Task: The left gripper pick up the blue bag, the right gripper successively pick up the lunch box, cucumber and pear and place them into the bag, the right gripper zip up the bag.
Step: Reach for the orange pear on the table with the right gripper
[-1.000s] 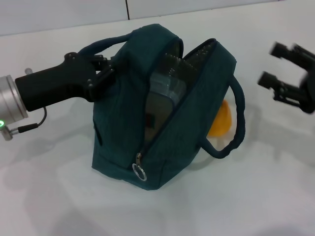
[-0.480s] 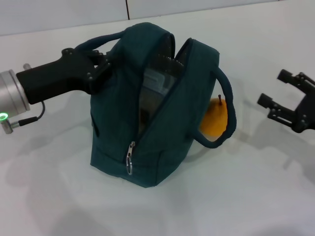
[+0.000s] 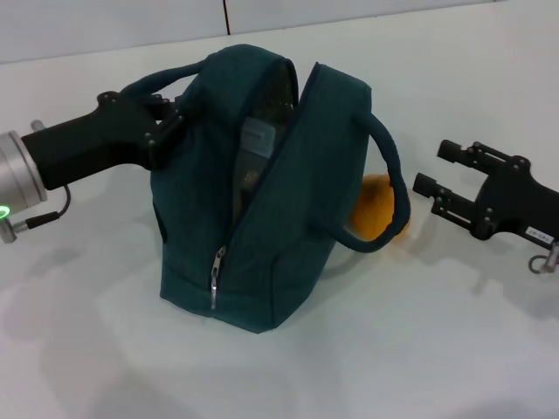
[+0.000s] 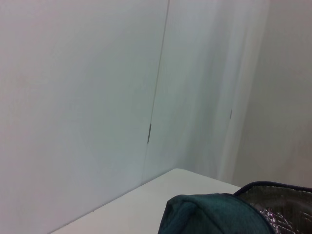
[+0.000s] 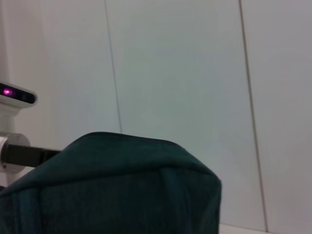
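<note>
The left gripper (image 3: 166, 122) is clamped on the side fabric of the blue bag (image 3: 262, 253), holding it upright on the white table (image 3: 454, 349). The bag's mouth gapes, its zipper pull (image 3: 214, 279) low at the front end, and a pale item, likely the lunch box (image 3: 258, 140), shows inside. No cucumber is in view; it may be in the bag.

The pear (image 3: 377, 209) sits on the table just behind the far handle. The right gripper (image 3: 432, 170), jaws spread and empty, hangs near it. I judge the pear pickup is in hand: next, reach past the handle loop and close on the fruit. A small white label on the right claw is unreadable.
</note>
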Tool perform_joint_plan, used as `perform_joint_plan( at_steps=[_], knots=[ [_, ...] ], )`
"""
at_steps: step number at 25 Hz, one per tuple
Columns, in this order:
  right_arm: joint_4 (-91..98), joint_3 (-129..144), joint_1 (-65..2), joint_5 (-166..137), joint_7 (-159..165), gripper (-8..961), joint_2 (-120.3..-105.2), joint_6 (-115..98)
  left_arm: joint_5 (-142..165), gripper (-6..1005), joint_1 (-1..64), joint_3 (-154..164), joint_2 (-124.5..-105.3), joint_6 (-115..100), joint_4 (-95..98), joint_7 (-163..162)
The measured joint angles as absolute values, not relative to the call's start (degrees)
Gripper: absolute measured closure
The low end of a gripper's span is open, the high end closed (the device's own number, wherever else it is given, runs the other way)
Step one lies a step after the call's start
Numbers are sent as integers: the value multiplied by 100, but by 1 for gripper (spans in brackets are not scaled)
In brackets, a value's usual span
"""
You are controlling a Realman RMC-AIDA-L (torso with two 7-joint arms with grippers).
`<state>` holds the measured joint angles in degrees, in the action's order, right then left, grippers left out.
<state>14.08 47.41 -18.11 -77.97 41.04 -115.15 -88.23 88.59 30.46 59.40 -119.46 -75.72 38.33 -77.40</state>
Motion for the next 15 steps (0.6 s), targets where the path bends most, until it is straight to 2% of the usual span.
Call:
perform_joint_plan(
  at_steps=[6, 11, 15],
  knots=[
    [1401, 5039, -1995, -7803, 4152, 353, -11526, -8713, 8848, 948, 3024, 5941, -11944, -7549, 3832, -7740],
    [1304, 5130, -2148, -7785, 4219, 365, -11546, -8538, 8850, 948, 3022, 5941, -11944, -7549, 3832, -7741],
    [1276, 5132, -2219, -7808, 4308, 415, -11548, -8491, 8863, 948, 3013, 5941, -11944, -7549, 3831, -7742]
  ],
)
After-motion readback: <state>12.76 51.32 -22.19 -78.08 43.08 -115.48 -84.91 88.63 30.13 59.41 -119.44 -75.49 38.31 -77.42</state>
